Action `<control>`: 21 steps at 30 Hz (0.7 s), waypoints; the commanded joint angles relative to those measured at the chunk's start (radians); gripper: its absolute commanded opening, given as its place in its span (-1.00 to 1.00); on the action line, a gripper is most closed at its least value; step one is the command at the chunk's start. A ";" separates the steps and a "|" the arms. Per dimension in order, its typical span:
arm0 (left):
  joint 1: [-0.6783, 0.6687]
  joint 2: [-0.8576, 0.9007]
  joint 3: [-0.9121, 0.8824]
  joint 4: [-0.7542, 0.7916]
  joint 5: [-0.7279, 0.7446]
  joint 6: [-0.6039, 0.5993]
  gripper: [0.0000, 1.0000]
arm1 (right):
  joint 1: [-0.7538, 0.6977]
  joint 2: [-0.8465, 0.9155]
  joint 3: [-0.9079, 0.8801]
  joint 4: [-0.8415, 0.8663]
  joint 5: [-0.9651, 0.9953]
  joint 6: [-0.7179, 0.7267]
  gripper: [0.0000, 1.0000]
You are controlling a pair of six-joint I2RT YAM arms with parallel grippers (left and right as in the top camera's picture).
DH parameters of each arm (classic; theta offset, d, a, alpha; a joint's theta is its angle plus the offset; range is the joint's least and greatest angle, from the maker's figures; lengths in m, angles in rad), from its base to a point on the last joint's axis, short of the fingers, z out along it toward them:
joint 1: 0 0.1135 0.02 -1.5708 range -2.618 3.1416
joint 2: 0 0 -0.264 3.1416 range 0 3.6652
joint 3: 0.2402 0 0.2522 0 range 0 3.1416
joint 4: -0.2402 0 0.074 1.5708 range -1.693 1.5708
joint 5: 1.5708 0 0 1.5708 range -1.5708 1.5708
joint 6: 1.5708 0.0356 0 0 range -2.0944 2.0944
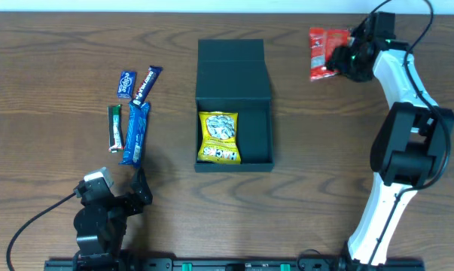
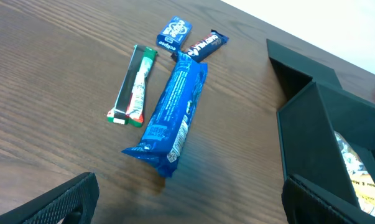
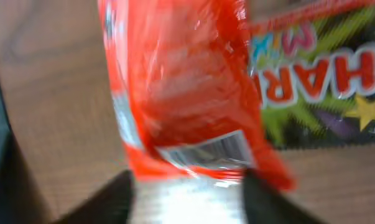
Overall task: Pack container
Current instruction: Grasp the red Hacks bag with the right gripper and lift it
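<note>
The container [image 1: 234,68] is a dark teal-grey box in the middle of the table with its flap lid open toward the far side. A yellow candy packet [image 1: 220,137] lies inside it. The container's corner also shows in the left wrist view [image 2: 311,124]. My right gripper [image 3: 186,198] is at the far right of the table and is opening over the near end of a red packet [image 3: 181,93], which also shows in the overhead view [image 1: 318,53]. My left gripper [image 2: 187,205] is open and empty, low at the front left, short of a long blue packet [image 2: 171,115].
A Haribo packet [image 3: 318,87] lies beside the red one. At the left lie a green and white bar [image 1: 115,128], a small blue pack [image 1: 126,83], a dark bar [image 1: 147,83] and the long blue packet [image 1: 135,132]. The right arm [image 1: 407,143] rises along the right side.
</note>
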 commanded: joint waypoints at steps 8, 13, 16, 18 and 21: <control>0.003 -0.005 -0.015 -0.003 0.003 -0.004 0.90 | -0.043 -0.012 0.048 0.042 -0.004 0.021 0.75; 0.003 -0.005 -0.015 -0.003 0.003 -0.004 0.90 | -0.044 0.012 0.048 0.056 -0.011 0.022 0.71; 0.003 -0.005 -0.015 -0.003 0.003 -0.004 0.90 | -0.044 0.037 0.048 0.055 -0.027 0.031 0.70; 0.003 -0.005 -0.015 -0.003 0.003 -0.004 0.90 | -0.042 0.051 0.048 0.055 -0.028 0.041 0.71; 0.003 -0.005 -0.015 -0.003 0.003 -0.005 0.90 | -0.041 0.070 0.048 0.063 -0.032 0.061 0.72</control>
